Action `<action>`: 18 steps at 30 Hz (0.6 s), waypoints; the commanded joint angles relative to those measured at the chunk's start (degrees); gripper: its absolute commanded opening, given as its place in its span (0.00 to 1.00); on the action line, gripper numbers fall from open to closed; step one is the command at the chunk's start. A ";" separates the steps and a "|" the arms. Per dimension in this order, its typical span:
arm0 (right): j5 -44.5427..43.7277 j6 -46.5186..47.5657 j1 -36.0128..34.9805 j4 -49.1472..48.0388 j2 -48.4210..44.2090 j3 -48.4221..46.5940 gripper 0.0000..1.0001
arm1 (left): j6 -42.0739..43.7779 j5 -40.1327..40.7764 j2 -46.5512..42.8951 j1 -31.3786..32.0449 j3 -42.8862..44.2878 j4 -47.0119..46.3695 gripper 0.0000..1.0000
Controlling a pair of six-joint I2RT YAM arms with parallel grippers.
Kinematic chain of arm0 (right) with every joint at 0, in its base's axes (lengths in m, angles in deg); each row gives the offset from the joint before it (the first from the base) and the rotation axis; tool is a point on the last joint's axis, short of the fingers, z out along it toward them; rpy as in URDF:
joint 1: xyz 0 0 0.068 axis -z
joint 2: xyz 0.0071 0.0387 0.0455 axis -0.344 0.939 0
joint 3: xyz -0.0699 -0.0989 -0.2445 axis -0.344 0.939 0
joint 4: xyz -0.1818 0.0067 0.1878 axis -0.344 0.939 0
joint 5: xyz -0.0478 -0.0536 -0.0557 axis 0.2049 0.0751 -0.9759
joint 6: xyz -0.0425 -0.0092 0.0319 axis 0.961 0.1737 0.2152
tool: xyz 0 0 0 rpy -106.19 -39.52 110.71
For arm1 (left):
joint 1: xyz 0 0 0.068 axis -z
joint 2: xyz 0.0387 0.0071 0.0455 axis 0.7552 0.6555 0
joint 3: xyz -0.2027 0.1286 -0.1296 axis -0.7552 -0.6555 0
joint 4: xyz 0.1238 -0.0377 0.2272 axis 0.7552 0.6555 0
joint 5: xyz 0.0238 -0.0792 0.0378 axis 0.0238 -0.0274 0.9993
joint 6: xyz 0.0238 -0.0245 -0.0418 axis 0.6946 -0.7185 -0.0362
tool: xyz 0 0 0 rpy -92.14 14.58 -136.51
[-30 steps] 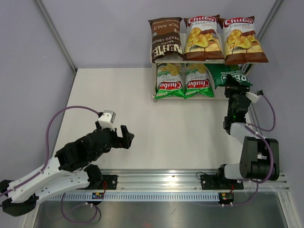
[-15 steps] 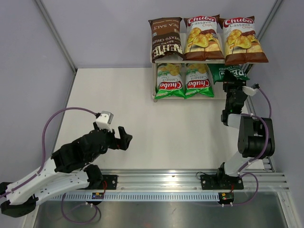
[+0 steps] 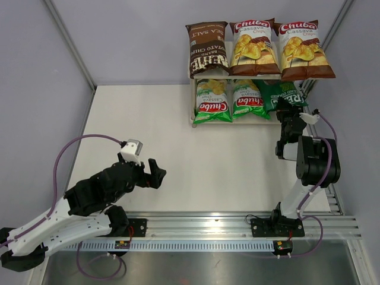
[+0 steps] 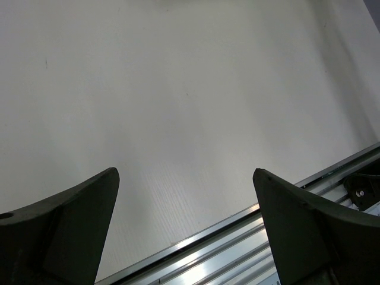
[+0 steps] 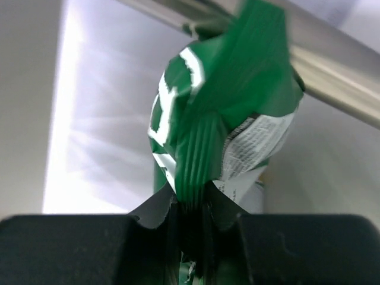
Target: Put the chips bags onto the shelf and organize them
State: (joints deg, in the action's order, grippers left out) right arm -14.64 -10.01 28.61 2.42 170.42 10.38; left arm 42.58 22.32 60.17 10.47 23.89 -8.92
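The shelf (image 3: pixel 249 76) stands at the table's far right. Its top board carries a brown Kettle bag (image 3: pixel 208 48) and two brown-and-white Chuba bags (image 3: pixel 254 46) (image 3: pixel 303 50). On the lower board lie two green-and-white Chuba bags (image 3: pixel 212 101) (image 3: pixel 248 99). To their right, at the shelf's front edge, is the dark green REAL bag (image 3: pixel 282 94) (image 5: pixel 231 113). My right gripper (image 3: pixel 289 110) (image 5: pixel 193 205) is shut on that bag's crimped near seam. My left gripper (image 3: pixel 155 172) (image 4: pixel 187 178) hovers open over bare table, far from the shelf.
An aluminium rail (image 3: pixel 237 222) (image 4: pixel 237 237) runs along the table's near edge by the arm bases. Grey enclosure walls close in on both sides, the right one near the shelf. A metal shelf bar (image 5: pixel 332 65) crosses just above the held bag.
My right gripper has moved toward the shelf with the REAL bag, and the bag now sits further in beside the second green Chuba. The left arm has shifted only slightly.
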 commanded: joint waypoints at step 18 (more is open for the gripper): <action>3.33 -0.73 1.00 -17.05 1.39 9.04 0.43 | 0.78 -1.39 -0.53 -0.09 0.82 -2.42 0.99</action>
State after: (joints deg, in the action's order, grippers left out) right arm -11.99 -10.91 29.53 -0.05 172.69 17.68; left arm 42.62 21.99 60.14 10.47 23.89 -8.94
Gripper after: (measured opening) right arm 0.417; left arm 0.987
